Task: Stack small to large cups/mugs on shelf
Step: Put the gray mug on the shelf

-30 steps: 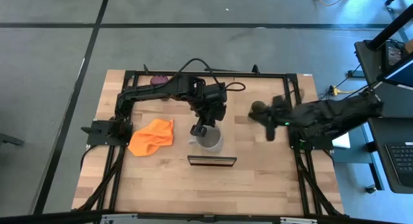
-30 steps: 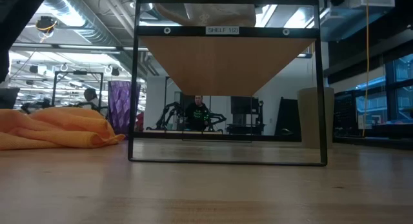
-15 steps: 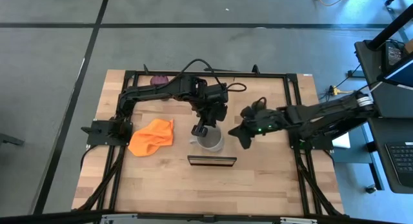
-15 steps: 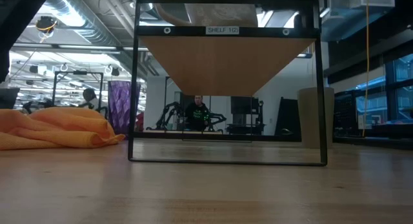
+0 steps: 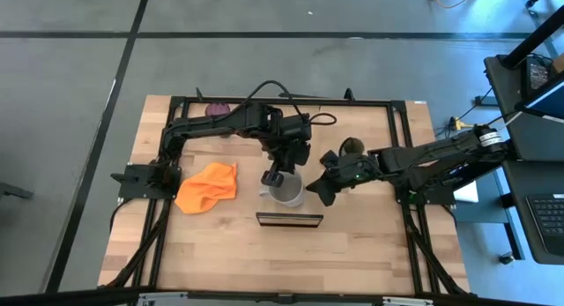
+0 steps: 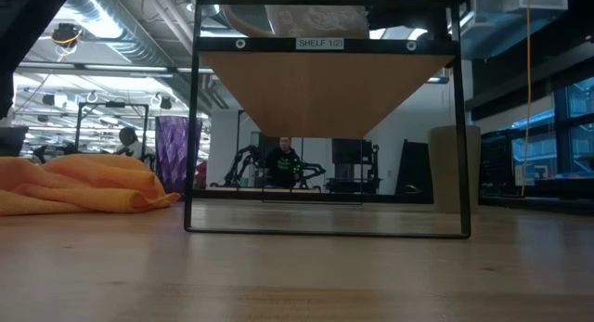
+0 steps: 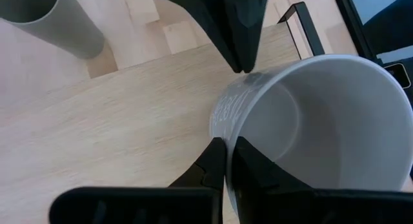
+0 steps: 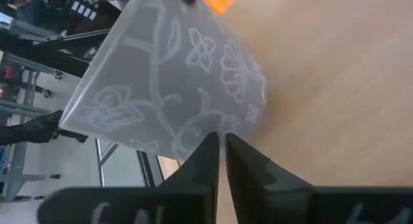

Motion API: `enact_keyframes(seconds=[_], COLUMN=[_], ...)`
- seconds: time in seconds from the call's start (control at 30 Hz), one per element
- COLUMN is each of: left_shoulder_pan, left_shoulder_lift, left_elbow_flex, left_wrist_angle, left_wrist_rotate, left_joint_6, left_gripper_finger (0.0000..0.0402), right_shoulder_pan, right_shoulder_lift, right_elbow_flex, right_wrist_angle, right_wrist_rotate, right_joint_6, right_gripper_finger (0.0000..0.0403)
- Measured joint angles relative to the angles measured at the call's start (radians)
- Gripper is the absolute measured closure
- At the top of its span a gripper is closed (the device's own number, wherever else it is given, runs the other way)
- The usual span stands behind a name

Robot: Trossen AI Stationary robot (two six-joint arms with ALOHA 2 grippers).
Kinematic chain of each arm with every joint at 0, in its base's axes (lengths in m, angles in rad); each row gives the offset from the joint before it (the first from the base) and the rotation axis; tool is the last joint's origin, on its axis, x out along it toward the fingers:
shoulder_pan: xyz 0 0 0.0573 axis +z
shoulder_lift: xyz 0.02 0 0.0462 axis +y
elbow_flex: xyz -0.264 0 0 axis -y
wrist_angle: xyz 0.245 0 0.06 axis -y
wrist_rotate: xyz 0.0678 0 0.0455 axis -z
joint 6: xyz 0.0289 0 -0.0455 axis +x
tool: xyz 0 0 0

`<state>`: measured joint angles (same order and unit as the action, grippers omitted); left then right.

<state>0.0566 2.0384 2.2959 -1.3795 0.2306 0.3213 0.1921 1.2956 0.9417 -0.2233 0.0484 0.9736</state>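
Observation:
The grey mug [image 5: 287,192] with a flower pattern stands upright on the shelf's light-wood plank [image 7: 122,121], behind its dark front edge [image 5: 289,220]. My left gripper [image 5: 271,177] is shut on the mug's rim. My right gripper [image 5: 321,191] is shut, with its tips at the mug's right side. The olive-green cup [image 5: 351,148] stands on the table to the right of the mug. It also shows in the left wrist view [image 7: 61,24]. The purple tumbler [image 5: 214,108] stands at the far left. My left gripper pinches the mug's wall at the rim [image 7: 222,130], one finger inside the mug and one outside, from above. The mug stands upright with its bottom on the plank. My right gripper meets the mug's outer wall [image 8: 222,124] with its shut fingertips [image 7: 240,64], slanting down from the table's right.
An orange cloth [image 5: 208,186] lies on the table to the left of the mug. In the low view, the shelf's dark frame [image 6: 193,118] stands in front, and the mug's bottom [image 6: 264,20] shows above the plank. Black rails run along the table's far, left and right sides.
My right gripper has gone from beside the olive-green cup toward the table's left and near edge, up to the grey mug's right side. The olive-green cup stays standing where it was. My left gripper has kept still, but the mug has turned a little.

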Motion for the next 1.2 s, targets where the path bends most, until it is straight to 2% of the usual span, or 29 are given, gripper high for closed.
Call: enact_keyframes(seconds=[0.3,0.6,1.2], left_shoulder_pan=[-0.002,-0.015,-0.011], left_shoulder_lift=[0.0,0.0,0.0], left_elbow_flex=[0.0,0.0,-0.005], left_wrist_angle=[-0.013,0.054,0.063], left_wrist_rotate=[0.004,-0.003,-0.028], left_joint_6=[0.003,-0.023,-0.001], left_gripper_finger=[0.039,0.035,0.0353], right_shoulder_pan=[0.0,0.0,0.001], right_shoulder_lift=[0.056,0.058,0.051], right_elbow_flex=[0.0,0.0,0.0], right_wrist_angle=[0.071,0.07,0.058], right_wrist_rotate=[-0.016,-0.025,-0.079], right_joint_6=[0.021,0.021,0.013], right_gripper_finger=[0.0373,0.0373,0.0373])
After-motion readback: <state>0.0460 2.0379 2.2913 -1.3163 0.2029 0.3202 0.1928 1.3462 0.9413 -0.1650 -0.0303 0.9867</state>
